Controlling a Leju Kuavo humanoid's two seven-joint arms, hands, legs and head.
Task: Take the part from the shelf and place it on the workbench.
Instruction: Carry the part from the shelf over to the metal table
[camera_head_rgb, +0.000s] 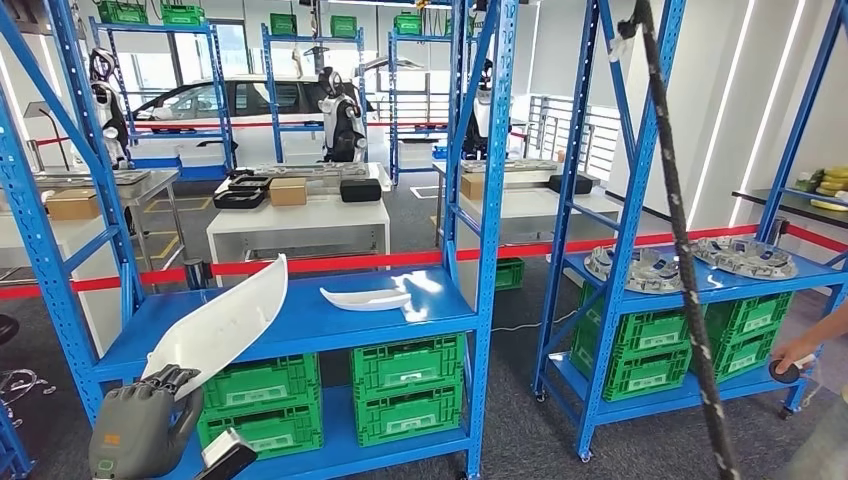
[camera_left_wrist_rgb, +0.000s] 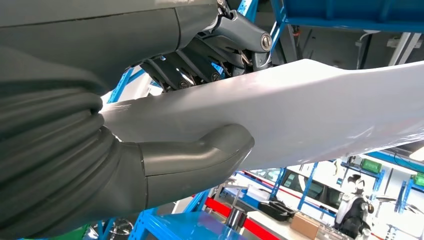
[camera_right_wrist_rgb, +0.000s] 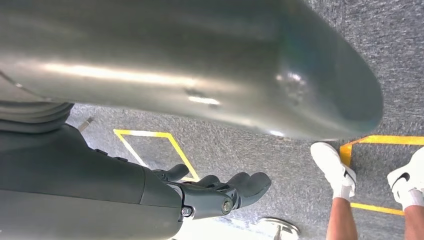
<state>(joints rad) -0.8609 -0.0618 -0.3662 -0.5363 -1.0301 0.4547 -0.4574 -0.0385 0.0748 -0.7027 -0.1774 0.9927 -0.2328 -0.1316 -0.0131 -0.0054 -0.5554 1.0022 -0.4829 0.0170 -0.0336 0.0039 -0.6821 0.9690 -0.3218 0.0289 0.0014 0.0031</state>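
While the left robot hand (camera_head_rgb: 140, 425) grips a long white part (camera_head_rgb: 225, 322), green crates (camera_head_rgb: 405, 385) sit under the blue shelf (camera_head_rgb: 330, 318); the right robot hand (camera_right_wrist_rgb: 220, 192) hangs released.

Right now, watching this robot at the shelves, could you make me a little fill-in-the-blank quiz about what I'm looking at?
1. The left hand holds a long ____ part.
2. A second white part lies on the ____ shelf.
3. The crates under that shelf are ____.
4. The right hand hangs over the floor holding ____.

Missing words: white; blue; green; nothing
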